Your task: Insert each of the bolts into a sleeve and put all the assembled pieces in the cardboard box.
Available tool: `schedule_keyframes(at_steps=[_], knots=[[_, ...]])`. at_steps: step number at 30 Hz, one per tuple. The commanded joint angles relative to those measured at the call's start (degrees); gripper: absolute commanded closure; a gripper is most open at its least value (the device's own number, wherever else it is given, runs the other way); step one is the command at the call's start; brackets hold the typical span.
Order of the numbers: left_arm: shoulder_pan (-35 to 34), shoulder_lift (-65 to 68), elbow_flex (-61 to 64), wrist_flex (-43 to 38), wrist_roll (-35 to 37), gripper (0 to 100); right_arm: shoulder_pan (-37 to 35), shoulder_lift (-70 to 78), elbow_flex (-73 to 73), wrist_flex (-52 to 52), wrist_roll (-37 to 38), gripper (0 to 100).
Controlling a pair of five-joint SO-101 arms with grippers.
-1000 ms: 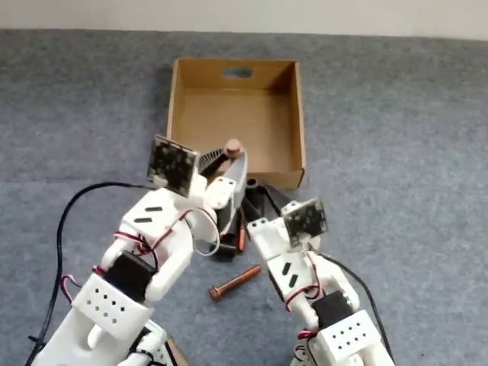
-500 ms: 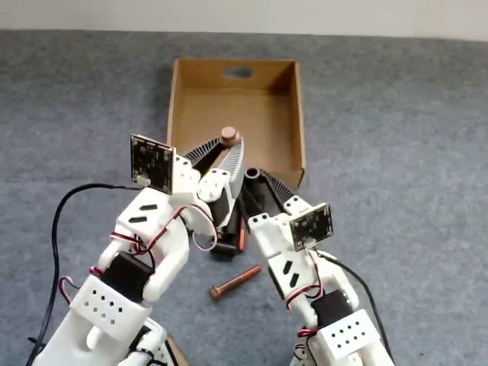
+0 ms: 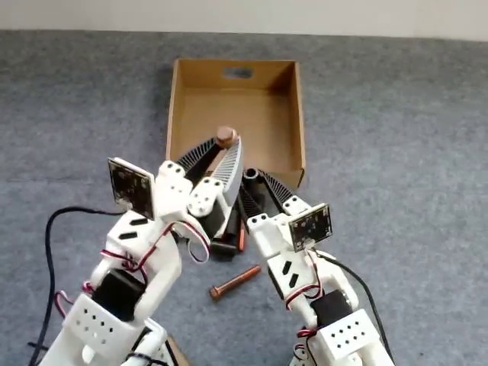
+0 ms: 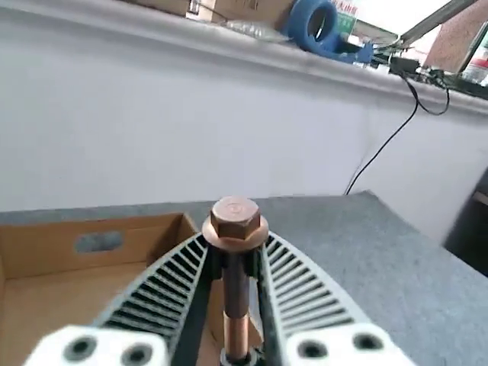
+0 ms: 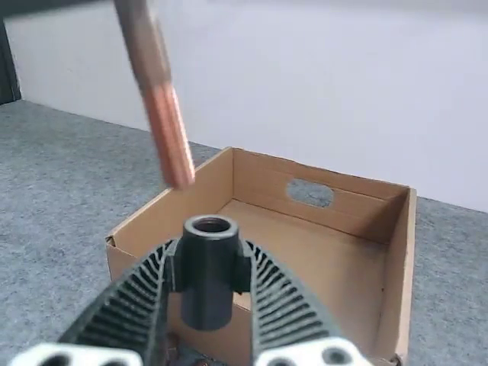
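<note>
**Item 1. Bolt** (image 4: pixel 235 229): copper-coloured, hex head up, shank hanging down. It is held over the near wall of the cardboard box (image 3: pixel 177 114). The left tool (image 4: pixel 235 255) pinches it on the shank just beneath the head. Treat it as rigid, smooth and probably heavy for its size. It could swing or slide between ribbed fingers, so grip high and leave the lower shank free.

**Item 2. Sleeve** (image 5: pixel 206 297): a dark, stiff tube with its bore upward, just outside the box's near wall. The right tool (image 5: pixel 208 255) is clamped on its sides. Keep your hold below the mouth.

**Item 3. Spare bolt** (image 3: pixel 235 280): lies on the desk (image 3: pixel 396 114), farther out from the box's near wall, between the arms.

**Views:** The right wrist view shows you the shank end above the sleeve's mouth, off its axis and not entered. The high view, looking past the tools, cannot settle that gap. The left wrist view shows you the grip under the head.
</note>
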Motion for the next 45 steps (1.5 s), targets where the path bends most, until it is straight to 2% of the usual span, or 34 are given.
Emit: schedule_keyframes(at_steps=[1, 13, 18, 22, 32, 40, 45], knots=[[0.84, -1.8, 0.13, -1.76, 0.09, 99, 0.22, -0.75, 3.74, -1.36, -0.09, 99.3], [0.84, -1.71, 0.57, -5.98, 0.0, 99, 0.22, -0.75, 3.74, -1.36, -0.09, 99.3], [1.36, -1.71, 0.57, -6.07, -6.68, 99, 0.22, -0.75, 3.74, -1.36, -0.09, 99.3], [4.09, -1.71, 0.57, -6.07, -9.23, 99, 0.22, -0.75, 3.74, -1.36, -0.09, 99.3], [4.44, -1.54, 0.66, -5.98, -9.14, 99, 0.22, -0.75, 3.74, -1.27, -0.09, 99.3], [3.74, 9.19, -3.56, -5.98, -9.23, 99, 0.22, -0.75, 3.82, -1.1, -0.09, 99.3], [2.95, 9.89, -4.18, -5.8, -9.23, 99, 0.22, -0.75, 3.82, -1.01, -0.09, 99.3]])
